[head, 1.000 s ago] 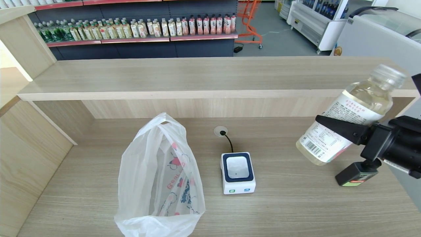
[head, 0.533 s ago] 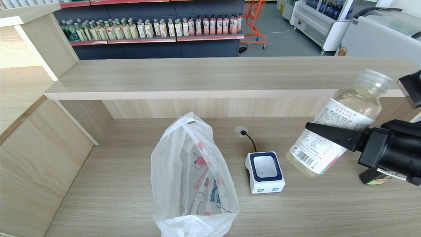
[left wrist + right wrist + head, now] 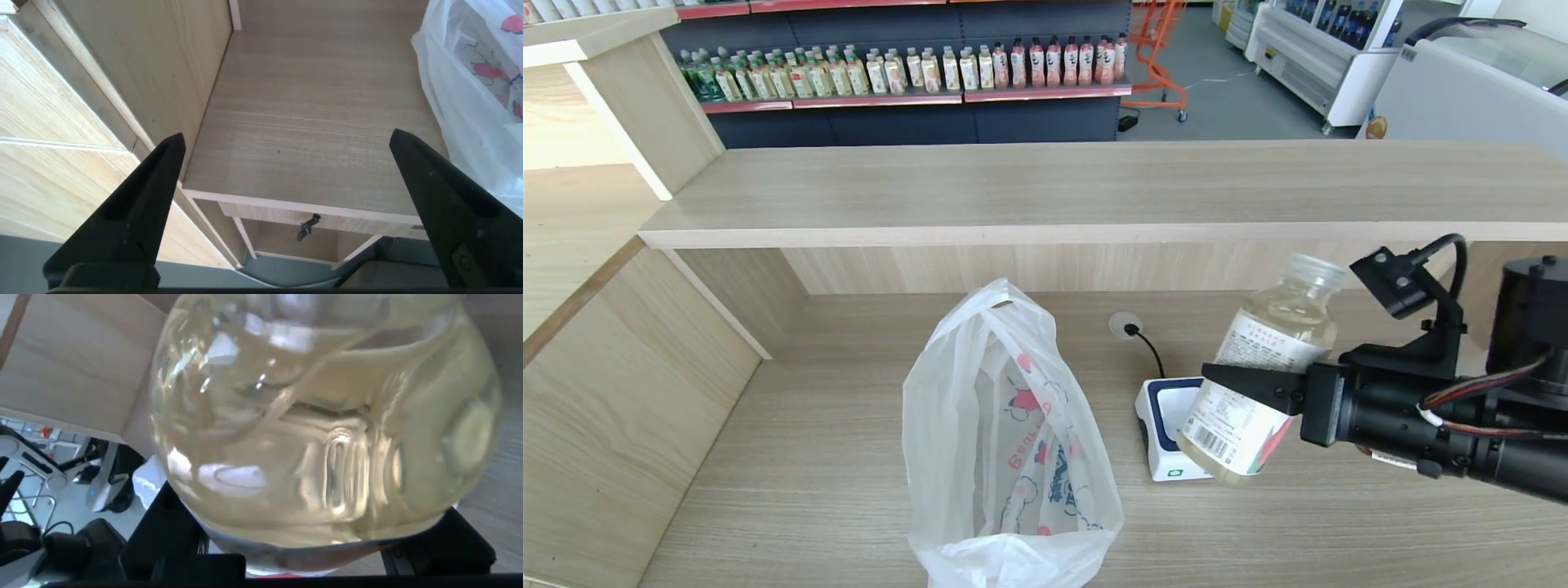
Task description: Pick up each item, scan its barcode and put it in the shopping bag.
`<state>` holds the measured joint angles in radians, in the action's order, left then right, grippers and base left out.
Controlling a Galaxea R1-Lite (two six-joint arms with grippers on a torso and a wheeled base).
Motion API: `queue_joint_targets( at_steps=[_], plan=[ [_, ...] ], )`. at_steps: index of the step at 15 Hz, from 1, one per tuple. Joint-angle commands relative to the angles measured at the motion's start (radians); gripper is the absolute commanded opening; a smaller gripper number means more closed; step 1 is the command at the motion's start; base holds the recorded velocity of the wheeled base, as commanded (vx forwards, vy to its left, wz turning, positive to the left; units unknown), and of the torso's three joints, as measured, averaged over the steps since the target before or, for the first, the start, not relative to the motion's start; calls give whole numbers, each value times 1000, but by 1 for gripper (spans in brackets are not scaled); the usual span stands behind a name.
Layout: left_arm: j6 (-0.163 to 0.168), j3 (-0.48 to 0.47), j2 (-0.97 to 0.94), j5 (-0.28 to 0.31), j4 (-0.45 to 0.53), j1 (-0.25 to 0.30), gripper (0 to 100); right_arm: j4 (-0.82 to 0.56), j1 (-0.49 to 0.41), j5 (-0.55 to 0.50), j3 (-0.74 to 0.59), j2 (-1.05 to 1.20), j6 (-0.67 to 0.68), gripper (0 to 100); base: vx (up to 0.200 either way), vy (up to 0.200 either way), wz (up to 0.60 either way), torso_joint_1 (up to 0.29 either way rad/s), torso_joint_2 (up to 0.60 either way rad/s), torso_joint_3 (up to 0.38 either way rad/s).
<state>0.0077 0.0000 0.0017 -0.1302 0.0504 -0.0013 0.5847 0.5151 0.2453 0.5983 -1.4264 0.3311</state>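
Note:
My right gripper (image 3: 1250,390) is shut on a clear bottle (image 3: 1262,377) of pale yellow drink with a white label, held tilted with its cap up and its barcode low on the label. The bottle hangs just above the white and blue barcode scanner (image 3: 1166,429) on the counter, covering its right half. Up close in the right wrist view the bottle (image 3: 327,433) sits between the dark fingers. A white plastic shopping bag (image 3: 1005,441) stands open left of the scanner, with printed packaging inside. My left gripper (image 3: 286,204) is open above the counter's left front corner, beside the bag (image 3: 478,90).
A raised wooden ledge (image 3: 1045,196) runs behind the counter, and a side wall (image 3: 629,392) closes its left end. The scanner's black cable (image 3: 1147,351) goes to a grommet hole behind it. A small dark box lies on the counter, mostly hidden under my right arm.
The right gripper has carried the bottle down and left, from beside the scanner to just over it. The head camera panned left earlier, then held still.

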Motion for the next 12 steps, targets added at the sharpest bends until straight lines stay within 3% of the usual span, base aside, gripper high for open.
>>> queue_joint_targets(
  at_steps=[1, 5, 8, 12],
  plan=[
    [0, 0, 0, 0, 0, 0, 100, 12, 54, 2, 32, -129, -1, 0, 0, 0, 0, 0, 0, 0],
    [0, 0, 0, 0, 0, 0, 100, 179, 112, 8, 71, -319, -15, 0, 0, 0, 0, 0, 0, 0],
    [0, 0, 0, 0, 0, 0, 100, 285, 145, 6, 112, -457, -115, 0, 0, 0, 0, 0, 0, 0],
    [0, 0, 0, 0, 0, 0, 100, 435, 125, 49, 120, -557, -124, 0, 0, 0, 0, 0, 0, 0]
  ],
)
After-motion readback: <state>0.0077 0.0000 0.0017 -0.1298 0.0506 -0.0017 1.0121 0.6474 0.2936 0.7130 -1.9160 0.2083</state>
